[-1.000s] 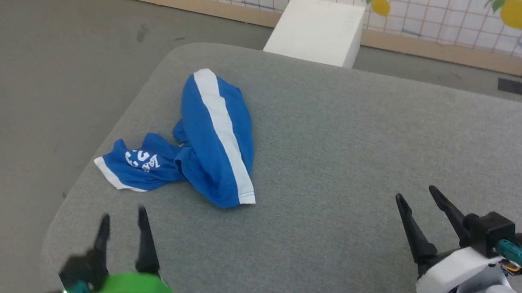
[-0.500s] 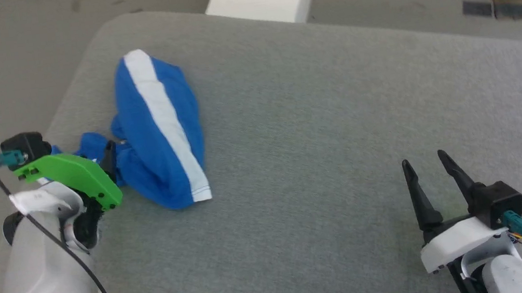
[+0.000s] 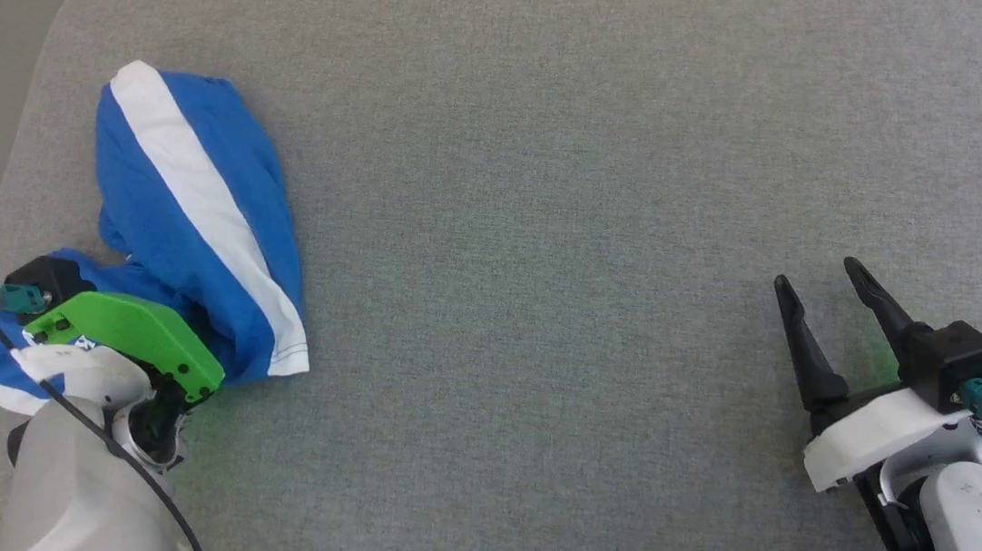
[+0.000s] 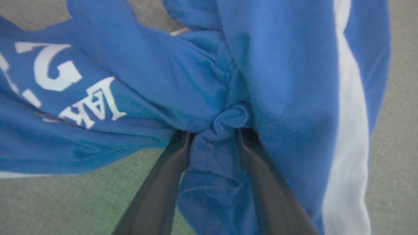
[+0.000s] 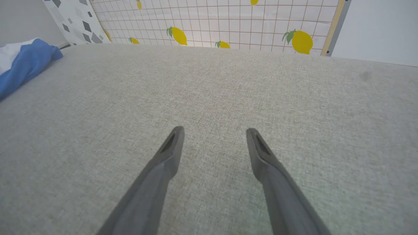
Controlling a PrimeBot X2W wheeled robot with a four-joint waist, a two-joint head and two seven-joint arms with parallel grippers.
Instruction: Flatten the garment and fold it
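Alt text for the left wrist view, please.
A bunched fold of crumpled blue shorts sits between the left end effector's two dark fingers. White lettering shows at upper left, a white stripe at right, grey surface beneath.

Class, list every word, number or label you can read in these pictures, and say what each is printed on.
"AK": white serif letters printed on the bright blue athletic shorts of thin fabric, slanted in the left wrist view; the neighbouring letter is unclear.
Large white numeral beside them, perhaps "2" or "5": cut off by folds, not surely readable.
Gridded wall panel with yellow lemons: pictures, no writing.
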